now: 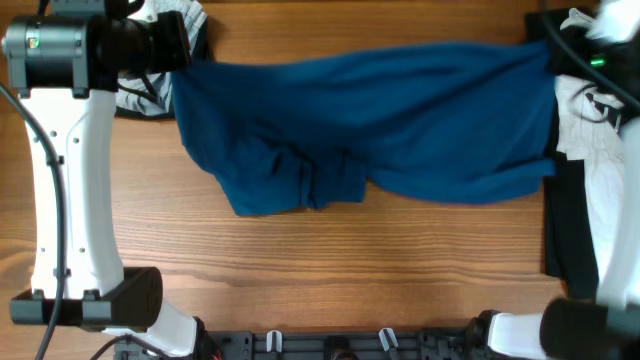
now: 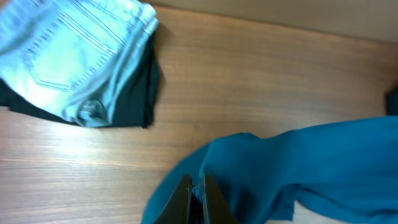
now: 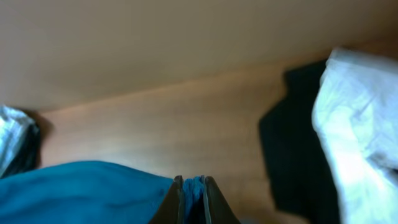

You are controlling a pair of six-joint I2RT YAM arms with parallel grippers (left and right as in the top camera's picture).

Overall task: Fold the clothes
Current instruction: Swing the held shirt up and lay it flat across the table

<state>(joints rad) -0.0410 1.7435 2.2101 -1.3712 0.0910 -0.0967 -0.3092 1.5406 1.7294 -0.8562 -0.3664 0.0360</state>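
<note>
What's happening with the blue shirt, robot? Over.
Left gripper and right gripper: jaws shut on the blue shirt. Shirt stretched between them over the table, lower edge bunched. Jeans and white tee off to the sides, not blocking.

This is looking like a robot lab bench: white arms (image 1: 75, 170) are flanking a wood table (image 1: 330, 250), black cables (image 1: 63, 230) trailing over them

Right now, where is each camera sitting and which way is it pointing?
Overhead: above the table, looking straight down on the blue shirt; the left arm and right arm show at the sides.
Left wrist: behind the left gripper, facing pale denim on black cloth; it pinches the shirt.
Right wrist: behind the right gripper, facing a white tee; it pinches the shirt.
Shared: all three show the blue shirt.
</note>
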